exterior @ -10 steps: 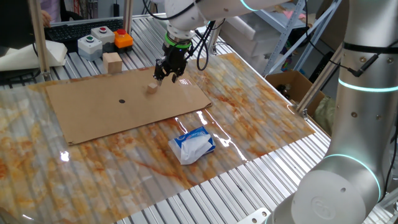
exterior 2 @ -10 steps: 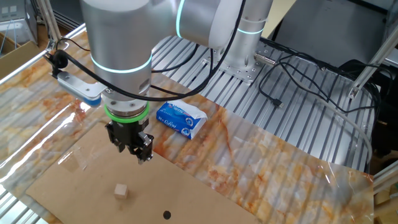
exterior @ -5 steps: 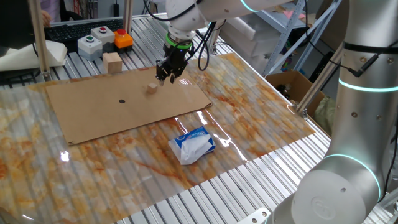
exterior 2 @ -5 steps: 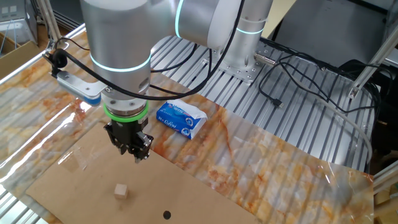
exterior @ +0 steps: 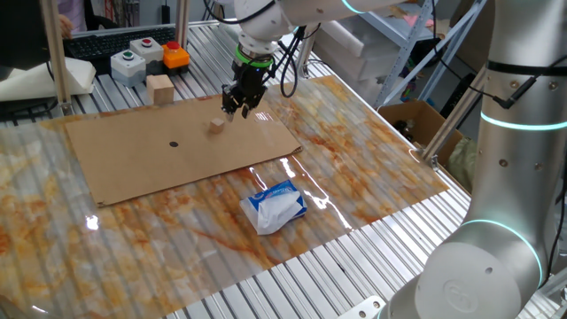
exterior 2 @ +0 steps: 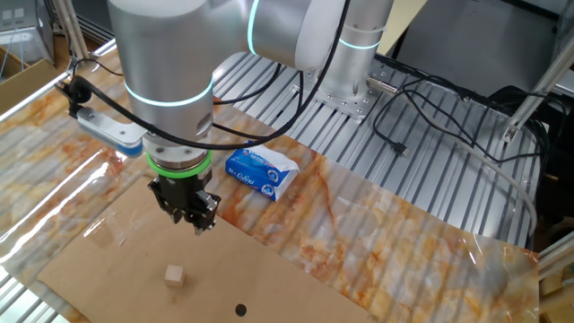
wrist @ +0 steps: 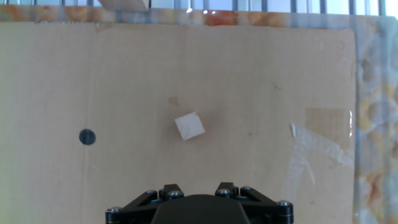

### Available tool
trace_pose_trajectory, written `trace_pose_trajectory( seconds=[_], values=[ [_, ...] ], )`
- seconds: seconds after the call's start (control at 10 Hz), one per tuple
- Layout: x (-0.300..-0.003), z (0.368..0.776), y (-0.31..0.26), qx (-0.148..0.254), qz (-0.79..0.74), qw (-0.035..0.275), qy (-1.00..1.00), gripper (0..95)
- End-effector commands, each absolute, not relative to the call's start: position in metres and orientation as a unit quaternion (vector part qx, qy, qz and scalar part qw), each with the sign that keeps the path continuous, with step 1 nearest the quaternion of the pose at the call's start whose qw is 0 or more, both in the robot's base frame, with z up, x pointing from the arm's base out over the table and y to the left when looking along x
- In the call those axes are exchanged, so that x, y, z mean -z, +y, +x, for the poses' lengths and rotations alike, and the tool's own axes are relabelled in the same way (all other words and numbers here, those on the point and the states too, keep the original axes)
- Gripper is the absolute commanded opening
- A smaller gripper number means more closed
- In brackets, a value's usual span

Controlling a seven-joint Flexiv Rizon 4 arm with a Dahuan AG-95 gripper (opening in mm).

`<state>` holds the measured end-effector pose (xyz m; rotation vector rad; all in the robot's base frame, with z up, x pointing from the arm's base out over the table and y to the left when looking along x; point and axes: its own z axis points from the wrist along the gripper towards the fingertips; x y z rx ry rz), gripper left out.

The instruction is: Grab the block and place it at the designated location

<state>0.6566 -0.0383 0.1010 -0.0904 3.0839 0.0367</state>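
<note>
The arm reaches out over the table and points its wrist straight down above a cardboard sheet that lies on the marbled table cover. The gripper hangs above the sheet near its far edge, apart from everything, with nothing between its fingers; the jaws are partly open, though the hand view cuts off all but the gripper base at the bottom edge. The block sits on the cardboard, slightly turned, just beside and below the gripper in one fixed view. The designated location is a black dot on the same sheet, well apart from the block. A larger wooden block stands beyond the sheet, only its corner showing in the hand view.
</note>
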Motion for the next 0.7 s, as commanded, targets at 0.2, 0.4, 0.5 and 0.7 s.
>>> trace_pose_trajectory(
  seconds=[0.2,0.4,0.5,0.7],
  values=[
    [-0.1013,0.6575,-0.038,-0.012,-0.054,0.032,0.998,38.0],
    [-0.1013,0.6575,-0.038,-0.011,-0.072,0.036,0.997,38.0],
    [-0.1013,0.6575,-0.038,-0.01,-0.071,0.044,0.996,38.0],
    [-0.1013,0.6575,-0.038,-0.007,-0.069,0.059,0.996,38.0]
  ],
)
